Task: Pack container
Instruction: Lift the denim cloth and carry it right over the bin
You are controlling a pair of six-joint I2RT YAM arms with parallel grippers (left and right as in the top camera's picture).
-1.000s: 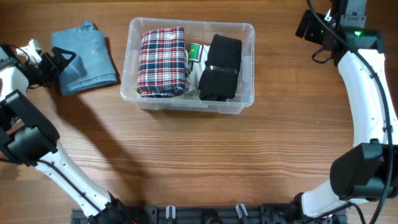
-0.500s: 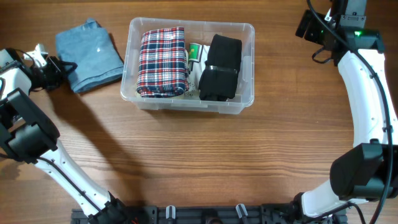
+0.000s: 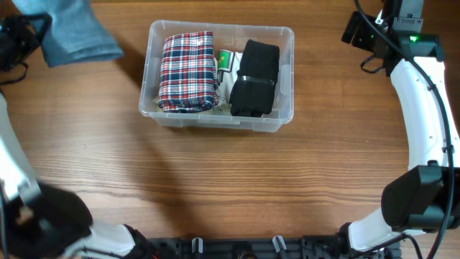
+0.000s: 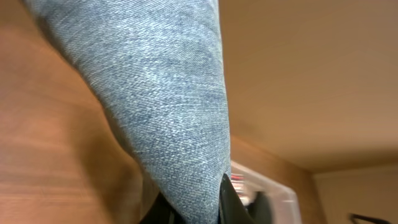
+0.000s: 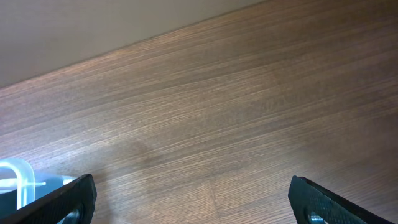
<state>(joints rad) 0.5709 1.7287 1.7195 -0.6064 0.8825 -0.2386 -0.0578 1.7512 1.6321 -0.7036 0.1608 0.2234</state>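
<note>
The clear container (image 3: 215,122) stands at mid-table, holding a folded plaid garment (image 3: 188,70) on its left and a folded black garment (image 3: 255,78) on its right. A folded blue denim garment (image 3: 72,32) hangs above the table at the far left corner, left of the container. My left gripper (image 4: 196,213) is shut on the denim (image 4: 168,106), which fills that wrist view; the container's rim (image 4: 273,194) shows blurred behind it. My right gripper (image 5: 193,190) is open over bare wood right of the container, whose corner (image 5: 15,180) is just visible.
A white and green label (image 3: 226,61) lies between the two garments in the container. The right arm (image 3: 424,108) runs along the table's right side. A black rail (image 3: 237,248) lines the front edge.
My left gripper has shut on the denim garment and raised it off the table, carrying it toward the back left. The right arm has not moved.
</note>
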